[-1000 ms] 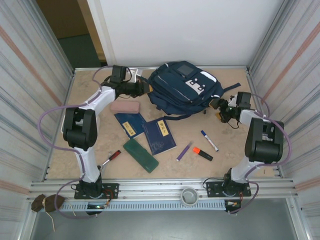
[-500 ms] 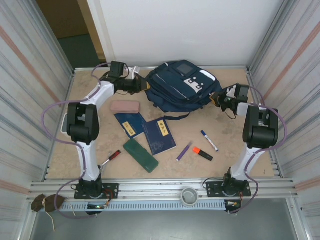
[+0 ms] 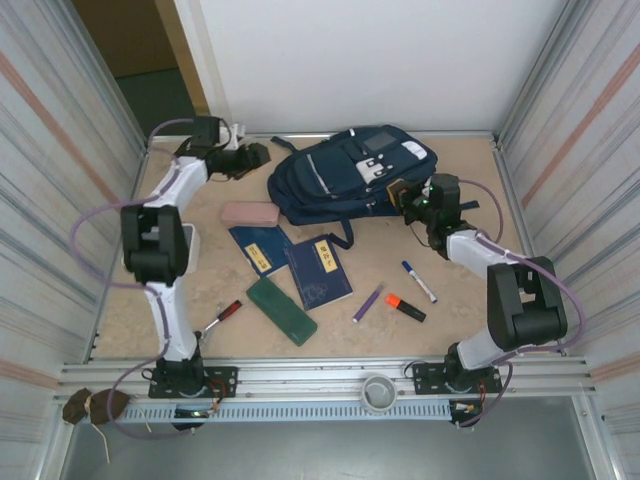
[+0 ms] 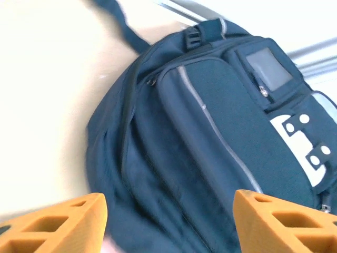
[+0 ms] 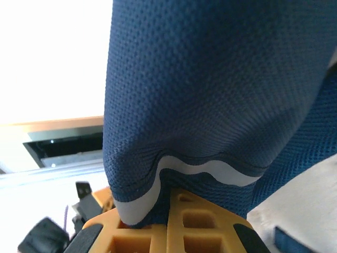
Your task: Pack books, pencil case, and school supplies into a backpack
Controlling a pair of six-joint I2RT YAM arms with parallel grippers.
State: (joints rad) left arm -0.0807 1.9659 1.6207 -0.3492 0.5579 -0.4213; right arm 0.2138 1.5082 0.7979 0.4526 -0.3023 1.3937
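The left arm (image 3: 170, 190) is being held stretched toward the far left corner of the bench (image 3: 470, 300). The left claw (image 3: 258, 156) (image 4: 168, 205) is being kept released just beside the backpack (image 3: 335, 180) (image 4: 210, 132), its orange fingers (image 4: 52, 229) spread with nothing between them. The right arm (image 3: 470, 245) is being bent inward, and the right claw (image 3: 400, 192) (image 5: 168, 211) is being kept clenched on the backpack's right edge. In the right wrist view, a fold of navy fabric with a white stripe (image 5: 210, 79) is being pinched between its fingers.

The backpack is lying at the far middle of the bench. The books (image 3: 318, 270), purple pen (image 3: 368, 302), orange highlighter (image 3: 405, 307) and white marker (image 3: 419, 281) are lying nearer, outside it.

Against a second ago, the backpack is being seen shifted leftward and turned. The left claw, then shut at the bag's left edge, is now opened and drawn back. The right claw, then open beside the bag, is now closed on it.
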